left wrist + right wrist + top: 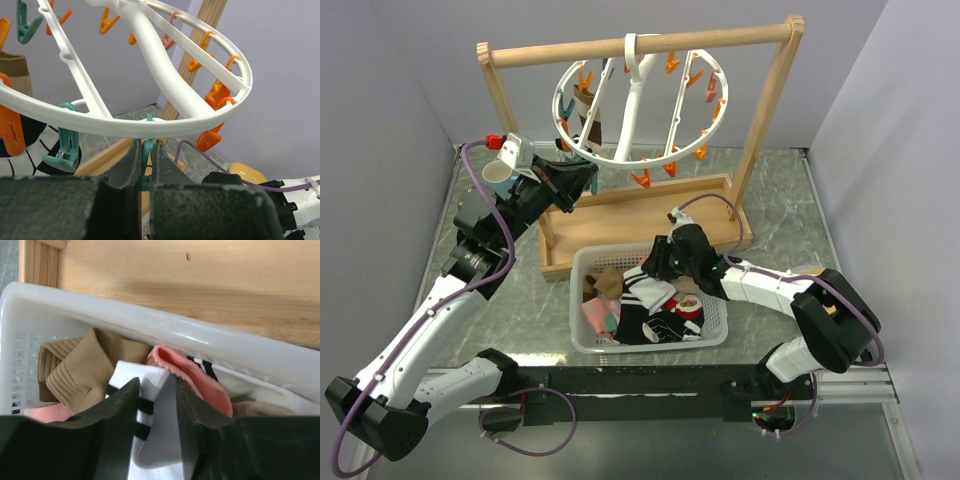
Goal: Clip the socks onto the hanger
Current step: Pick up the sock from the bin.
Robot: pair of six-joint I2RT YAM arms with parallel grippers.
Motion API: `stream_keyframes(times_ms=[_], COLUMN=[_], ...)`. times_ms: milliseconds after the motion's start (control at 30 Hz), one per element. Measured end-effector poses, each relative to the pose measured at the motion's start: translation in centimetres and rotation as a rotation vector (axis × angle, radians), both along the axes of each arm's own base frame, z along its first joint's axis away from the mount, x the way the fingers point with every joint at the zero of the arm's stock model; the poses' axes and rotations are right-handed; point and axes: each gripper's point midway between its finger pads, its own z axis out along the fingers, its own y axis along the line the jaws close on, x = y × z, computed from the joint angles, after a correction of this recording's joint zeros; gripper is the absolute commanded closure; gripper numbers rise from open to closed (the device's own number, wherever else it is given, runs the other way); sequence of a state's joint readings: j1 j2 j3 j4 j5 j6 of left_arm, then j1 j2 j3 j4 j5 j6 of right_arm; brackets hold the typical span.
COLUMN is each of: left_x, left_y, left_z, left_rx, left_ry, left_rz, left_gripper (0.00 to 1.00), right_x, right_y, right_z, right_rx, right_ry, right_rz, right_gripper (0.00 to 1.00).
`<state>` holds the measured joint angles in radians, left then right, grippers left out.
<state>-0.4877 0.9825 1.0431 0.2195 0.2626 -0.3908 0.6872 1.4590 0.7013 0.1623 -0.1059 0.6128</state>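
The hanger [620,158], a white ring with orange and teal pegs, hangs from the wooden frame's crossbar. My left gripper [582,182] reaches up under the ring's [150,125] near edge and is shut on a teal peg [148,156]. A brown-cuffed sock [588,122] hangs clipped at the ring's left. The other socks [655,305] lie piled in the white basket [650,347]. My right gripper [655,265] is down in that basket. Its jaws [156,382] stand open astride the cuff of a white sock with black stripes [160,440], between a brown sock [85,370] and a pink one [200,380].
The wooden frame's base tray [640,215] sits just behind the basket, and its board [200,280] fills the top of the right wrist view. Its uprights stand left and right of the ring. Grey walls enclose the table on both sides.
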Motion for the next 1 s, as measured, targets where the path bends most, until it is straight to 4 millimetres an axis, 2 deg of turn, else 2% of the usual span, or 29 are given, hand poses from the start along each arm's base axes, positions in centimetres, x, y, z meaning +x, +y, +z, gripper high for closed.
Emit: stream_keyframes(times_ms=[133,233,367,433,567,633,733,900,1000], left_x=[0.0,0.0,0.0,0.0,0.0,0.0,0.0,0.1,0.1], left_y=[0.0,0.0,0.0,0.0,0.0,0.0,0.0,0.0,-0.1], left_z=[0.0,0.0,0.0,0.0,0.0,0.0,0.0,-0.1,0.0], left_rx=[0.001,0.001,0.002,0.003,0.002,0.001,-0.004,-0.016,-0.024], left_ry=[0.0,-0.001,-0.002,-0.002,-0.002,-0.001,0.004,0.022,0.039], left_rz=[-0.001,-0.001,0.0,0.0,0.0,0.0,0.0,-0.006,-0.01], left_gripper=[0.99,0.99,0.99,0.99,0.99,0.99,0.99,0.99,0.99], right_x=[0.1,0.2,-0.1,-0.6,-1.6,-2.7,-4.5,-5.9,-5.6], right_y=[0.2,0.4,0.2,0.1,0.3,1.0,2.1,3.7,3.9], right_z=[0.1,0.4,1.3,2.5,6.3,8.9,11.7,14.5,16.4], right_rx=[0.011,0.023,0.043,0.061,0.095,0.107,0.088,-0.01,-0.1], right_ry=[-0.003,-0.01,-0.054,-0.103,-0.242,-0.34,-0.465,-0.625,-0.738], right_rz=[0.002,0.005,0.023,0.047,0.108,0.155,0.216,0.254,0.228], right_gripper=[0.86,0.94,0.98,1.0,1.0,1.0,1.0,1.0,1.0])
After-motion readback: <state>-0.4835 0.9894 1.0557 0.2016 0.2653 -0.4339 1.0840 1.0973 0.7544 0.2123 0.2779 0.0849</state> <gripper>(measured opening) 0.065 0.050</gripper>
